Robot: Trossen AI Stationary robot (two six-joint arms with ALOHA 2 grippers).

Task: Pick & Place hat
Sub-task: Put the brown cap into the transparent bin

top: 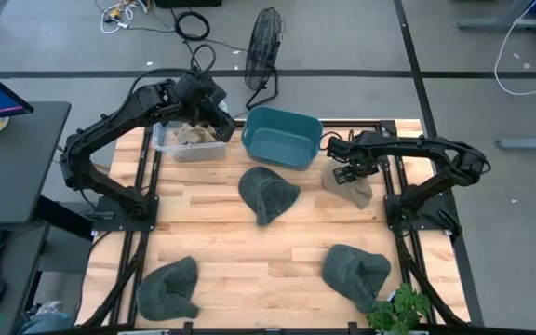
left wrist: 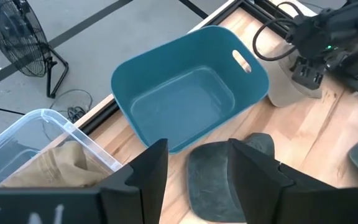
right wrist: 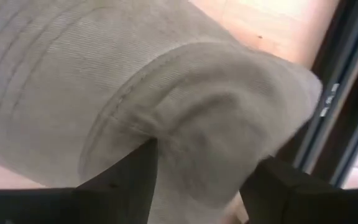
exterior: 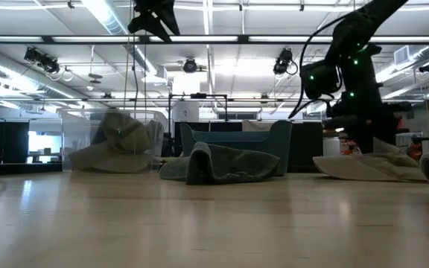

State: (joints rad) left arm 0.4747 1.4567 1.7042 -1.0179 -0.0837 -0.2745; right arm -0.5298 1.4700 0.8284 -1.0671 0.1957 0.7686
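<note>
one tan hat [top: 194, 136] in clear bin [top: 167, 147], teal tub [top: 282, 137]

The beige cloth hat [top: 350, 189] lies on the wooden table near its right edge, beside the teal bin. 3 grey-green cloth hats lie flat: centre [top: 267, 194], front left [top: 169, 288], front right [top: 355, 273].

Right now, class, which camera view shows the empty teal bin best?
The left wrist view: the teal bin fills the middle, showing its bare inside and handle slot. The high view shows it whole but smaller, between the clear bin and the right gripper. The low view shows only its side wall, behind a green hat. The right wrist view misses it.
</note>
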